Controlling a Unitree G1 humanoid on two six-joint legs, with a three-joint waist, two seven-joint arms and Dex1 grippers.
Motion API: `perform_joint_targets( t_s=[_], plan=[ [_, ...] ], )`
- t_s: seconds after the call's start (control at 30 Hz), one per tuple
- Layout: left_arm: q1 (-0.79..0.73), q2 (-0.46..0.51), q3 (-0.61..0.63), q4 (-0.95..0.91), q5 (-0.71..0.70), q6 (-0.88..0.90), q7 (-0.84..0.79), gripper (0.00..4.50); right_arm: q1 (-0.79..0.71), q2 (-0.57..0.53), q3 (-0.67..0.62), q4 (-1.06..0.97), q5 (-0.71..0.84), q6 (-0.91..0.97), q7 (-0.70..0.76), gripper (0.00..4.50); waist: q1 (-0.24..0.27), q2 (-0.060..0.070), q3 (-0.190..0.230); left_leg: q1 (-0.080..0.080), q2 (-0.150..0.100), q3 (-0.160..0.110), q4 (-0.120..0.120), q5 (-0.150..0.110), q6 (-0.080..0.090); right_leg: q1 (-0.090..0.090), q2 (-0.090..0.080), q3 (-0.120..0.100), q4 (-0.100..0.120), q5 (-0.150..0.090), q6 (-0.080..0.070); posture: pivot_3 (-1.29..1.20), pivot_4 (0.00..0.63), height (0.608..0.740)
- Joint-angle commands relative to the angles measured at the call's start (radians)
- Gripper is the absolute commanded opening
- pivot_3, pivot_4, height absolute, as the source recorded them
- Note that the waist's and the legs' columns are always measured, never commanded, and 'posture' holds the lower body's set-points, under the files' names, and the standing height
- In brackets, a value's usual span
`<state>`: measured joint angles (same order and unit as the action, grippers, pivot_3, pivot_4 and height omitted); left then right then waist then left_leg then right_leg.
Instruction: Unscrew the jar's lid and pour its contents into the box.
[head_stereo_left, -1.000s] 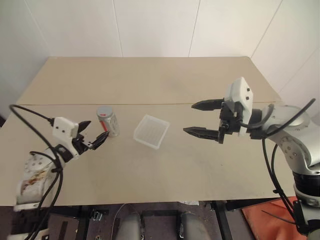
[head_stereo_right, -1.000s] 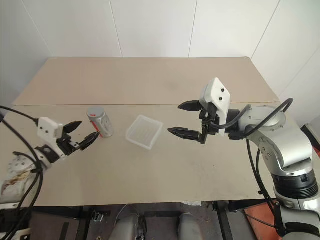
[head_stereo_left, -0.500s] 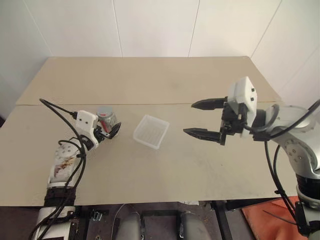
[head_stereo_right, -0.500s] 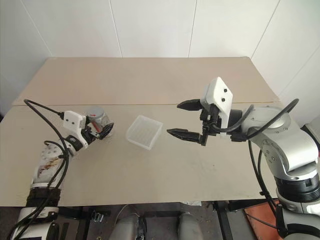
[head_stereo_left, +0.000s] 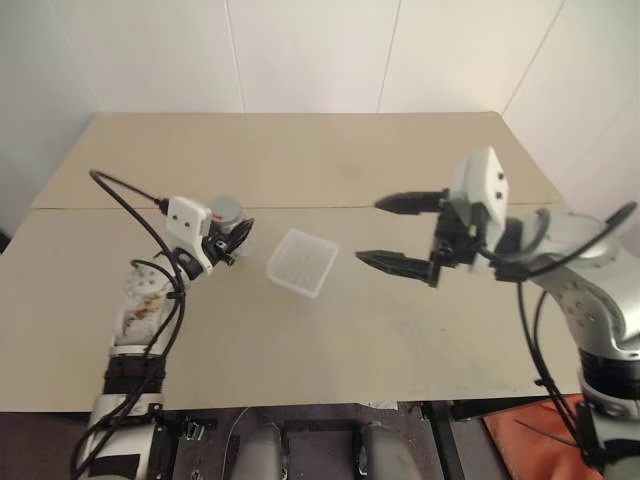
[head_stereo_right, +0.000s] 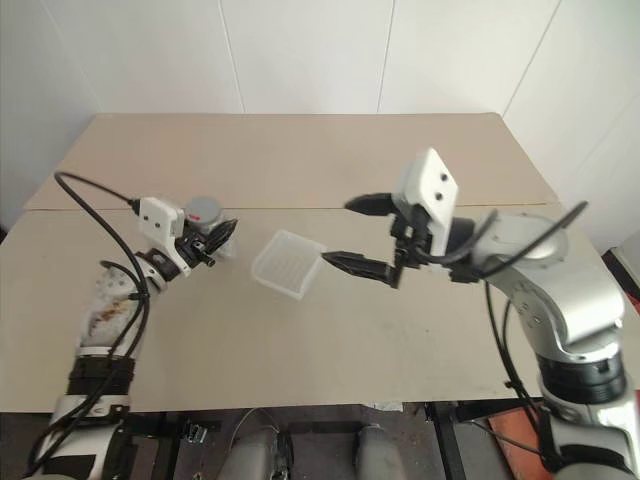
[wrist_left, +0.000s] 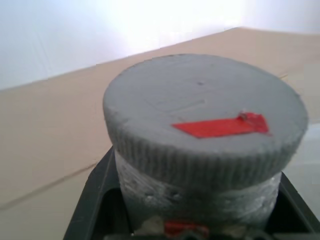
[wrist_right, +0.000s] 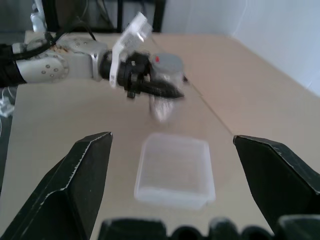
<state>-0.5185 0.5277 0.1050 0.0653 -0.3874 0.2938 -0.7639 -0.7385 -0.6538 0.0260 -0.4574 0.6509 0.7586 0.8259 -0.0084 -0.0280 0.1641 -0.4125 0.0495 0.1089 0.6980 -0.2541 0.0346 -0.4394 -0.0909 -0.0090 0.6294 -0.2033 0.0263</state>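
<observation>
One jar (head_stereo_left: 228, 222) is in view, clamped between the two black fingers of the left gripper (head_stereo_left: 233, 240) and held above the left part of the worktop (head_stereo_left: 300, 160), upright or nearly so. Its one lid (wrist_left: 205, 107), light grey with a strip of red tape on top, sits screwed on the jar; in the left wrist view the ribbed rim of the lid and the whitish body below it sit between the dark fingers. The contents cannot be made out through the wall of the jar.

One box (head_stereo_left: 301, 262), a clear ribbed tray, lies flat on the worktop just right of the jar and apart from it, with nothing visible inside.

The right gripper (head_stereo_left: 390, 233) hangs above the worktop to the right of the box, pointing left toward the jar. Its two fingers (wrist_right: 80, 185) stand wide apart and hold nothing; in the right wrist view the box and the held jar both show in the gap between them.
</observation>
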Motion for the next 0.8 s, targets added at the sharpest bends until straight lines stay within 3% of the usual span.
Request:
perform_joint_targets(
  t_s=[0.03,0.2,0.63,0.73,0.8],
  plan=[
    [-0.101,0.063,-0.023,-0.076,-0.150,0.140,-0.208,2.02,-0.145,0.102,0.065,0.076,0.002,0.004,-0.017,4.50,-0.006,0.000,0.000,0.000,0.000,0.000,0.000,0.000,0.000,0.000,0.000,0.000,0.000,0.000,0.000,0.00,0.150,0.740],
    [-0.228,0.088,-0.101,0.012,-0.176,0.143,-0.449,2.02,-0.287,0.229,0.131,0.258,-0.046,0.016,-0.029,4.50,-0.004,0.000,0.000,0.001,-0.001,0.000,0.000,0.000,0.000,0.001,0.000,0.000,0.000,0.000,0.000,0.00,0.150,0.740],
    [-0.312,0.043,-0.121,0.087,-0.154,0.095,-0.559,2.02,-0.322,0.309,0.142,0.359,-0.083,0.030,-0.033,4.50,-0.004,0.000,0.000,-0.006,-0.001,0.000,-0.001,-0.001,0.001,-0.001,0.000,-0.003,-0.001,0.000,0.001,0.00,0.150,0.740],
    [-0.319,0.046,-0.117,0.099,-0.144,0.082,-0.569,2.02,-0.325,0.316,0.139,0.375,-0.083,0.030,-0.028,3.92,-0.004,0.000,0.000,-0.006,-0.001,0.000,-0.001,-0.001,0.001,-0.002,0.000,-0.003,-0.001,0.000,0.001,0.00,0.150,0.740],
    [-0.323,0.048,-0.113,0.101,-0.145,0.081,-0.575,2.02,-0.328,0.316,0.139,0.383,-0.084,0.026,-0.014,3.25,-0.004,0.001,0.000,-0.006,-0.001,0.000,-0.001,-0.001,0.002,-0.002,0.000,-0.003,-0.001,0.000,0.001,0.00,0.150,0.740]
  ],
)
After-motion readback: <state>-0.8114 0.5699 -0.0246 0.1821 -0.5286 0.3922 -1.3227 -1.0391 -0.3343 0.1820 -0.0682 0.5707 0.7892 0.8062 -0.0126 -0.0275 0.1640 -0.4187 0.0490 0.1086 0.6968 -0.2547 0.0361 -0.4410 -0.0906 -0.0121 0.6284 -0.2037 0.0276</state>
